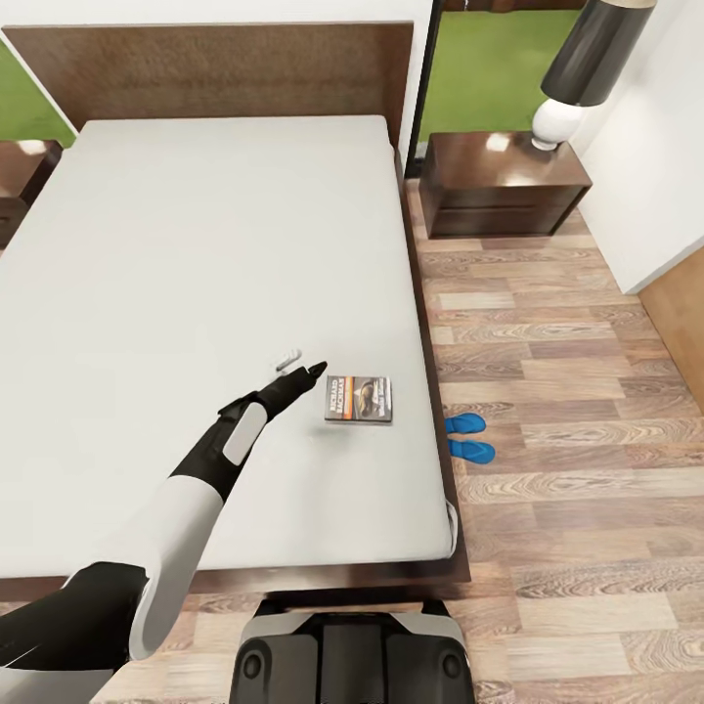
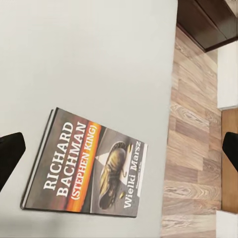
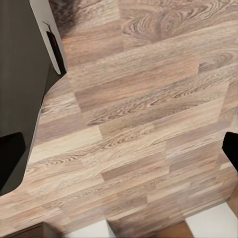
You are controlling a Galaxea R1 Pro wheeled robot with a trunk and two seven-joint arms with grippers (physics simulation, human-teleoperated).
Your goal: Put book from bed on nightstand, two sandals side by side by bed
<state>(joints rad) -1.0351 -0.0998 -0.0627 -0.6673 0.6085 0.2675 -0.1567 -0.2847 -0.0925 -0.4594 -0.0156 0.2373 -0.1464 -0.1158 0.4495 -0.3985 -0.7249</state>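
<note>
The book [image 1: 358, 399] lies flat on the grey mattress of the bed [image 1: 196, 254], near its right edge; its dark cover with an orange band faces up [image 2: 89, 166]. My left gripper [image 1: 301, 365] hovers just left of the book, open, with its fingertips [image 2: 11, 153] spread wide and nothing held. Two blue sandals [image 1: 469, 437] lie side by side on the floor right beside the bed. A dark wooden nightstand [image 1: 504, 186] stands right of the headboard. My right gripper [image 3: 120, 156] is open over bare floor.
A lamp [image 1: 585, 68] stands on the right nightstand's far corner. A second nightstand [image 1: 18, 181] peeks in at the left edge. Wood floor [image 1: 567, 391] runs along the bed's right side up to a white wall. My base [image 1: 347, 655] is at the bed's foot.
</note>
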